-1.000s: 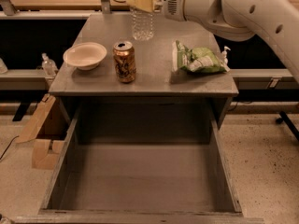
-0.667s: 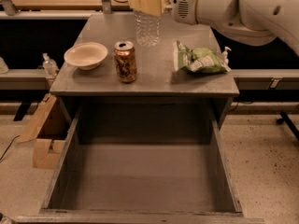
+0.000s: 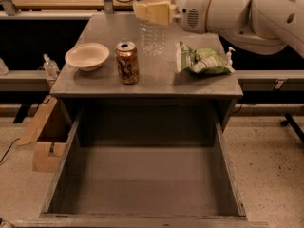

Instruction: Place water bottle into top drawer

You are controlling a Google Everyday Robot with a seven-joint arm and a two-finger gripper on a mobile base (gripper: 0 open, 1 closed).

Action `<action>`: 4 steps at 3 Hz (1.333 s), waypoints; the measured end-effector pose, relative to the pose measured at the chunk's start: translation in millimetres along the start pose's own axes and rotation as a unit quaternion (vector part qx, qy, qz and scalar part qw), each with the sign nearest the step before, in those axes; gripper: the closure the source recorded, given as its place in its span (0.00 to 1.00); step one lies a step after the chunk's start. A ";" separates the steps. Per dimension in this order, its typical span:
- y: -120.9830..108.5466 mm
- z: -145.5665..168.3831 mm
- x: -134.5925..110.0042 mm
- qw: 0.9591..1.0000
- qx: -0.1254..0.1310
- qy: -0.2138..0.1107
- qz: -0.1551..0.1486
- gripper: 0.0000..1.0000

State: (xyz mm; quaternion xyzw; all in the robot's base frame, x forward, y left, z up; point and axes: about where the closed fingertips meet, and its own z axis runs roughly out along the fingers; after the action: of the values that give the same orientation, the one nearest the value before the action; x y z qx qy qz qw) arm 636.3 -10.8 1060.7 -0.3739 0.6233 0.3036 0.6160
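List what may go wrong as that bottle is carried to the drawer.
1. The gripper grips the bottle around its middle; the thin ribbed body may tilt or slip on the way.
2. The can stands just left of the bottle and nearer the open drawer; a low carry toward the drawer may knock it over.

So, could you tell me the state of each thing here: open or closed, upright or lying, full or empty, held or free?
gripper: shut on the water bottle, over the far side of the table.
water bottle: upright, held around its middle.
top drawer: pulled open, empty.
gold can: upright on the table, free.
white bowl: upright, empty.
green snack bag: lying flat on the table.
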 end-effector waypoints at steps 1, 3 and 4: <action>9.2 -0.6 14.9 1.000 -0.002 0.001 0.007 1.00; 93.0 -19.4 109.4 0.999 -0.042 -0.008 0.020 1.00; 147.3 -14.8 161.8 0.995 -0.099 -0.011 0.006 1.00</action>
State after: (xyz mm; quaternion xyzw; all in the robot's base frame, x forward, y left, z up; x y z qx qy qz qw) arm 510.8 40.8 888.5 -0.4257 0.5854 0.3720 0.5811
